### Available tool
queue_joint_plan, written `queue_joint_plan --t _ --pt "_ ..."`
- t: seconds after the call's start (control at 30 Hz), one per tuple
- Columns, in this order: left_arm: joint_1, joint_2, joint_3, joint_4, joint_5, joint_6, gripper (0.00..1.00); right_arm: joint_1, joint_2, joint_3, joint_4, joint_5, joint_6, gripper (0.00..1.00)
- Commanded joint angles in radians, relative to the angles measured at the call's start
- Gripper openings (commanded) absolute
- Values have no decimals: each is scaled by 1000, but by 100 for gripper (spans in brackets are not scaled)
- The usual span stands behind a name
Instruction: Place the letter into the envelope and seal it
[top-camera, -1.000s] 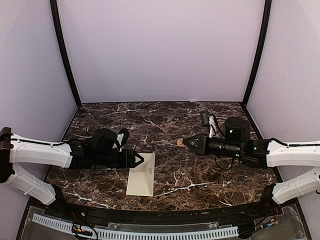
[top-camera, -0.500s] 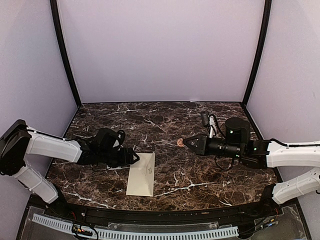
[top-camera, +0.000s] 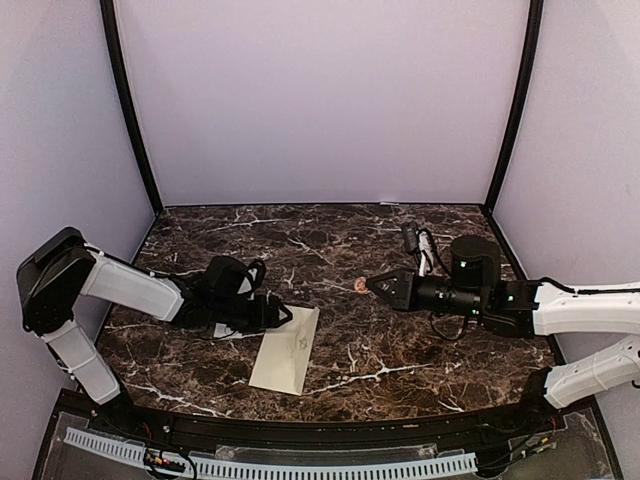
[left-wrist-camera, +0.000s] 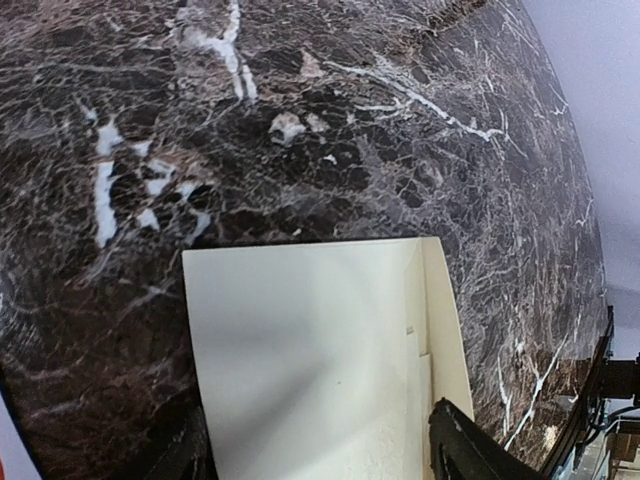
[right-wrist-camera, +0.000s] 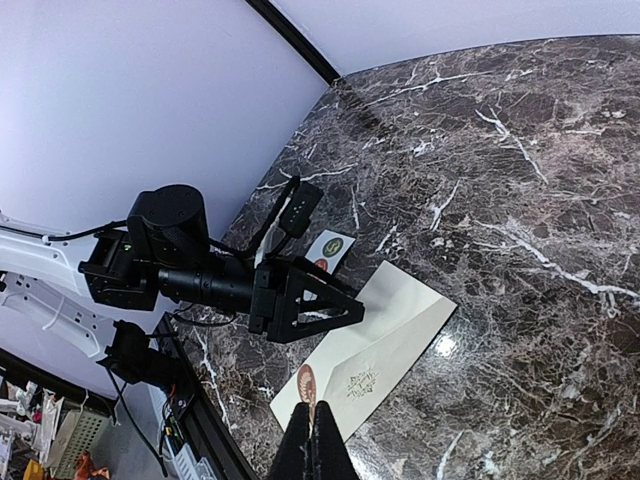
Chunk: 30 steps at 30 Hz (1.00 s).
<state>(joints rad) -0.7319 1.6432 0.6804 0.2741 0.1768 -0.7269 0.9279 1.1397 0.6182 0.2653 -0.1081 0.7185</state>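
Envelope (top-camera: 288, 352): lying flat on the counter (top-camera: 420, 350), near left. Left gripper (top-camera: 274, 316): standing open astride its far end (any nudge risks skidding it askew). Right gripper (top-camera: 371, 284): pinching shut on a small sticker (right-wrist-camera: 306, 381).

A cream envelope (left-wrist-camera: 320, 360) is lying flat on the dark marbled table (left-wrist-camera: 350, 120), with a fold line running down near its right edge. The left gripper (left-wrist-camera: 325, 452) is hanging spread wide over its far end, black fingers (left-wrist-camera: 462, 445) showing at both long edges.
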Motion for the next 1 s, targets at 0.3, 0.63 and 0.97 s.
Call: queue_joint_plan --t 0.3,0.63,0.97 --pt "-38 164 103 161 312 143 72 -1 -14 2 21 10 1 0" --pt "-45 -147 80 65 115 280 75 -1 -31 -18 7 4 2 0" --pt "-243 -343 -31 -81 127 246 49 -1 -39 -46 22 -23 13 0"
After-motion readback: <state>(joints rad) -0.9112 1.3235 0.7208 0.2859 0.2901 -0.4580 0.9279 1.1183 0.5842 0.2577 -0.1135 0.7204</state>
